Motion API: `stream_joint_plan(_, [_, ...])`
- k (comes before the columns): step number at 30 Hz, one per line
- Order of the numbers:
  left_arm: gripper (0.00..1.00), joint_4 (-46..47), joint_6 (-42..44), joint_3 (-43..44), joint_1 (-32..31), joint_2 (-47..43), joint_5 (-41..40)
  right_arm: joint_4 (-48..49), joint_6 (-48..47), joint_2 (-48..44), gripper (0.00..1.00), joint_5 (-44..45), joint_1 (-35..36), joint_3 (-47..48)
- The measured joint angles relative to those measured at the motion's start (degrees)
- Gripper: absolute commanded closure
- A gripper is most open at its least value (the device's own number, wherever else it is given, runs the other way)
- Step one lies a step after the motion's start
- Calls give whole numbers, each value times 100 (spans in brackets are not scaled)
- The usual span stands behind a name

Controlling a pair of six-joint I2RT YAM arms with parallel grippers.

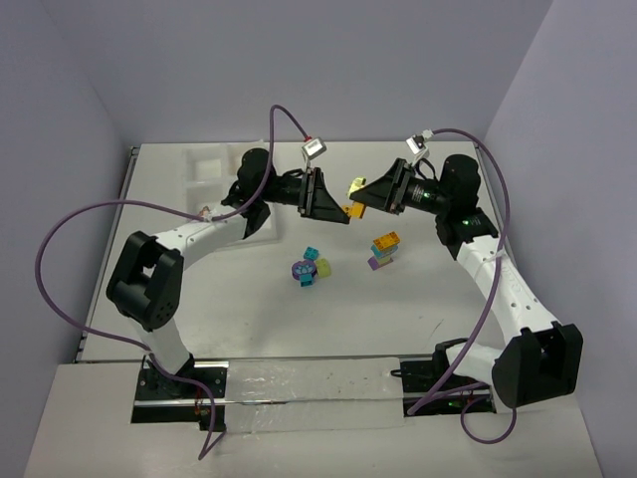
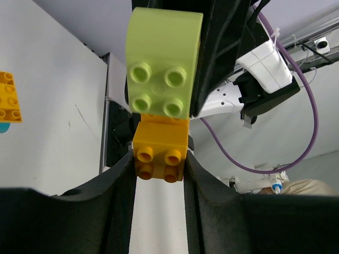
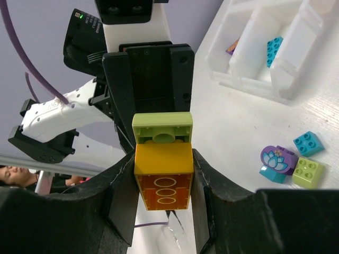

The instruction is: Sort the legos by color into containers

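**Overhead view, left to right.** Far left of the table (image 1: 249, 324): white tray (image 1: 199, 171), partly screened by the left arm (image 1: 189, 239); the right wrist view shows a teal brick (image 3: 274, 48) lying in one compartment and a purple piece (image 3: 233, 46), mostly hidden, in the next.

Centre, held above the table: left gripper (image 2: 159, 159), pointing right, its fingers set narrow and pressed on both sides of an orange brick (image 2: 160, 138); a lime brick (image 2: 164, 58) is joined to another orange brick just beyond the fingertips; the studs of both face the left wrist camera.

Nearer the arm bases, on the table: a loose cluster (image 1: 303, 271) of a round purple piece with a flower print, two teal bricks and one lime brick, touching or just beside one another; to its right and apart from it, a stack (image 1: 386, 242) of orange, teal and purple bricks.

Right of centre: right gripper (image 3: 164, 157), pointing left and facing the left gripper head-on, its fingers likewise narrow and clamped on the other orange brick, seen here from its hollow underside; the right arm (image 1: 498, 279) runs back to its base at the near right.
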Motion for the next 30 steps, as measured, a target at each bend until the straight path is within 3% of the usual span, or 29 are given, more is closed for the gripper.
stream_joint_plan(10, [100, -1548, 1107, -307, 1004, -969, -89, -224, -213, -201, 100, 29, -456, 0])
stream_joint_plan(15, [100, -2990, 1910, 163, 1643, -1055, -602, -642, -502, -241, 100, 210, -456, 12])
stream_joint_plan(21, [100, -4887, 2714, 1758, 2120, -355, -2297, -1267, -926, -264, 100, 562, -456, 91])
stream_joint_plan(30, [100, -6446, 3175, 3721, 2147, 1322, -5032, -1625, -1185, -279, 100, 779, -424, 136])
